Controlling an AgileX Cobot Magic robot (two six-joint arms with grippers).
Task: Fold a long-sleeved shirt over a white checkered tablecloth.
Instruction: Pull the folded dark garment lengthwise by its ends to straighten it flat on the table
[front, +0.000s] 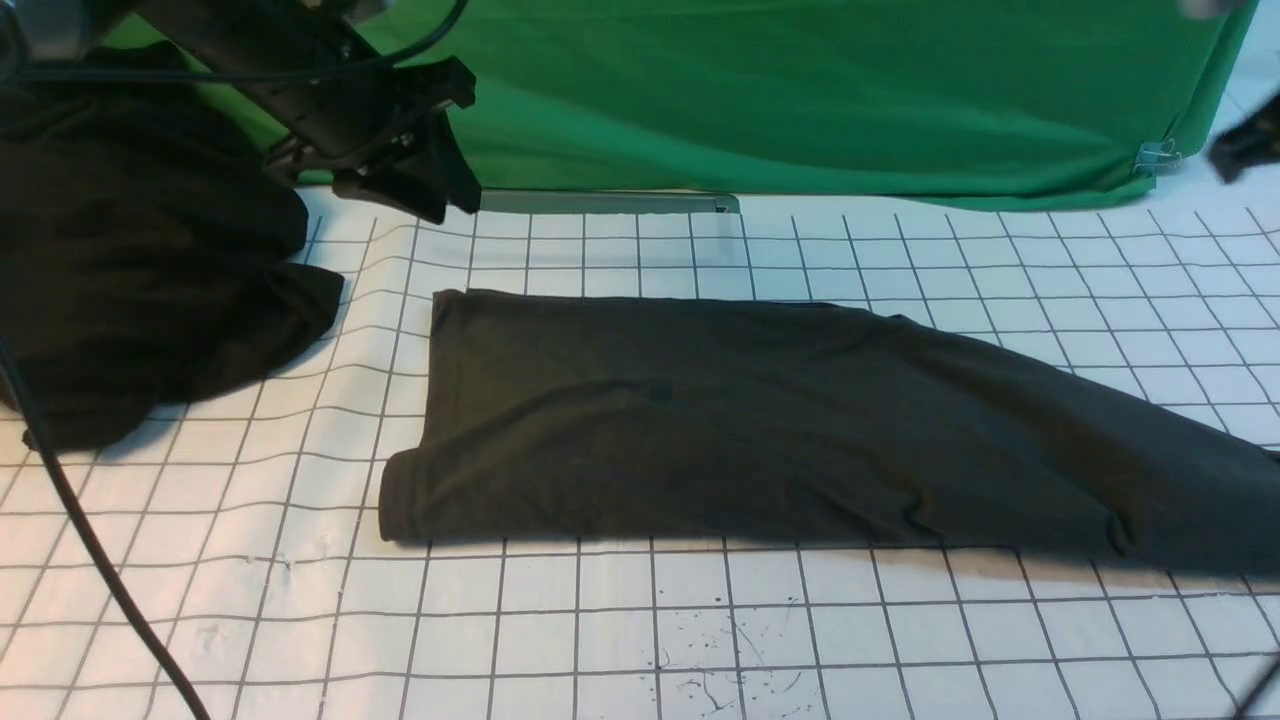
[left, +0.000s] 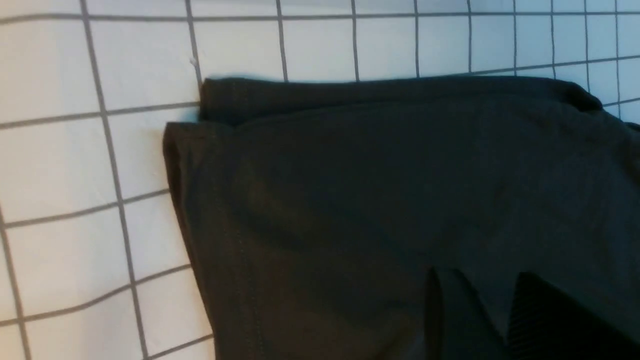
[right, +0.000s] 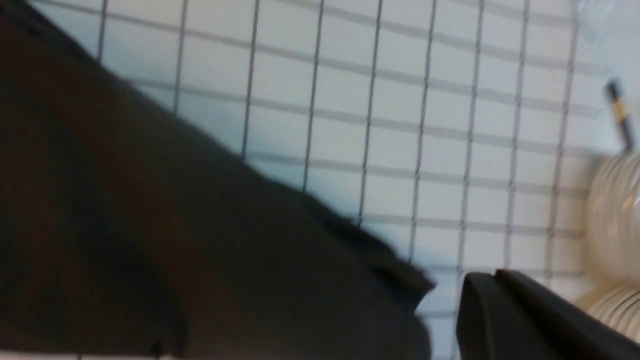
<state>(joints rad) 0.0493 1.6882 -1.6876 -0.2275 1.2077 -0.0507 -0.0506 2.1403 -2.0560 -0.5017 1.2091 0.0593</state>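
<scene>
Checkered tablecloth spread before green backdrop; shirt atop.

Long-sleeved shirt: dark charcoal-black, brownish tinge in places. Checkered tablecloth: white, thin dark-grey grid lines forming small squares; dark specks and scuff marks near front. Backdrop: plain bright green, deeper green in folds. Cloth heap: black, plain. Left arm: black, greyish-white at one end. Cable: black. Clip: pale bluish grey. Strip under backdrop: dull grey-green. Right claw: dark grey to black.
</scene>
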